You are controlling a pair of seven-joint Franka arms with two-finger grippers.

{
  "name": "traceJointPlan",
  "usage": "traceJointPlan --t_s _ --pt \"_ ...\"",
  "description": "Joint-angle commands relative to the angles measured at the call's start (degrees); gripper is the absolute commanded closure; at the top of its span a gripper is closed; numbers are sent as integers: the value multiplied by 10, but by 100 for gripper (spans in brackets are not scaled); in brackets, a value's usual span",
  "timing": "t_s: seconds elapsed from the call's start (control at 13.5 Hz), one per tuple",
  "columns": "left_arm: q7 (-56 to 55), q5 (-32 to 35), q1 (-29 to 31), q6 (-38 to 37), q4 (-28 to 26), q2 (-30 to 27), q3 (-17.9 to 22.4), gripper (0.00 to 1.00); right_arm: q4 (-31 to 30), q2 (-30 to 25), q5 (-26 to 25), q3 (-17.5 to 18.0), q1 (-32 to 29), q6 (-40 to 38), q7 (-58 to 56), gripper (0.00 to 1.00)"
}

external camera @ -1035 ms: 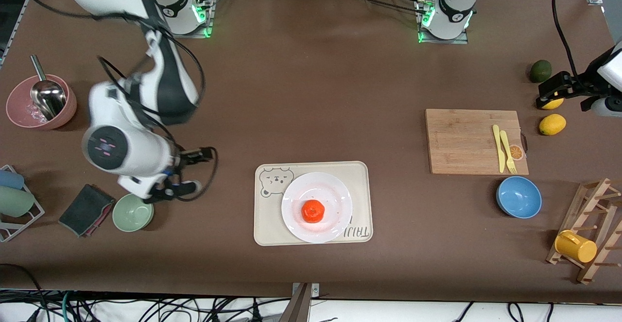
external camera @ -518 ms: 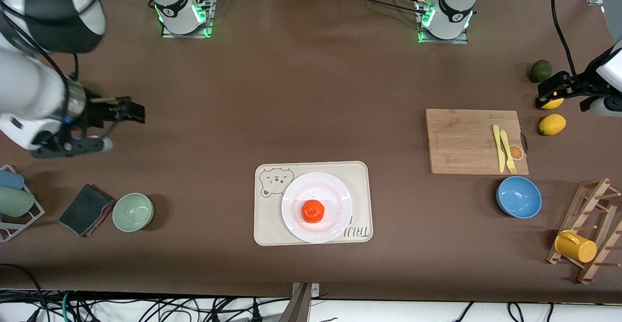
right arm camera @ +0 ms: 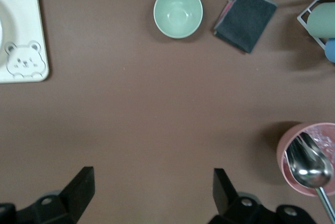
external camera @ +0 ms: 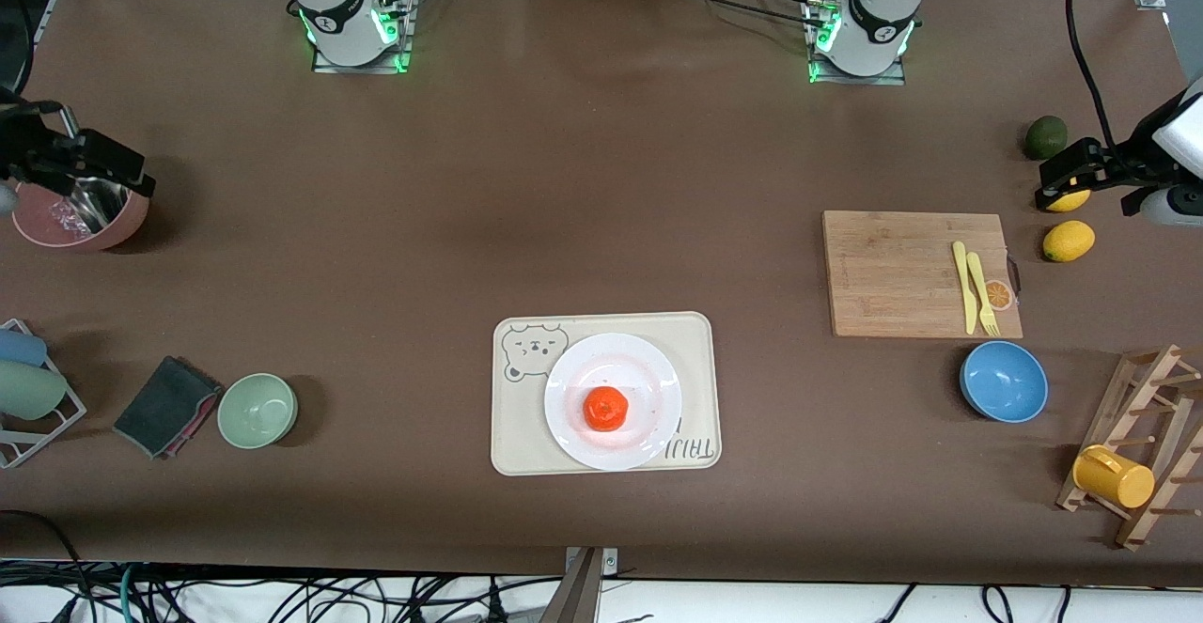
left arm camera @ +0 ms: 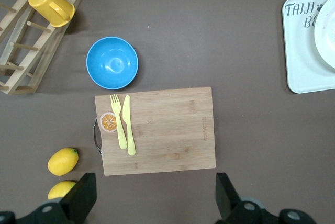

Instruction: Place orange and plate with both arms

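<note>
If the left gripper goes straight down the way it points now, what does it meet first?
Probably bare table: between the open left gripper fingers only brown surface shows, just beside the cutting board edge. One lemon sits close to one finger, though depth is unclear.

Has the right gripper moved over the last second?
Yes. The right gripper went from above the pale green bowl to above the pink bowl, up toward the front camera.

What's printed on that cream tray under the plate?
A bear face on the tray and dark lettering, best seen in the front view.

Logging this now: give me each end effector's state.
Left end effector: open, empty, over the lemons.
Right end effector: open, empty, over the pink bowl.
</note>
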Motion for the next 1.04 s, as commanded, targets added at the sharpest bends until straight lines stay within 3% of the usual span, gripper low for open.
traceJointPlan --t_s 0.0,0.37,0.96 --pt "13 -10 3 1 6 1 -1 0 -40 -29 -23 33 -12 6 16 0" --pt "12 -11 1 1 7 1 -1 0 -71 -46 -17 34 -16 27 18 0" --pt "12 -11 -3 0 16 1 -2 0 -52 -34 -24 37 -10 22 14 0"
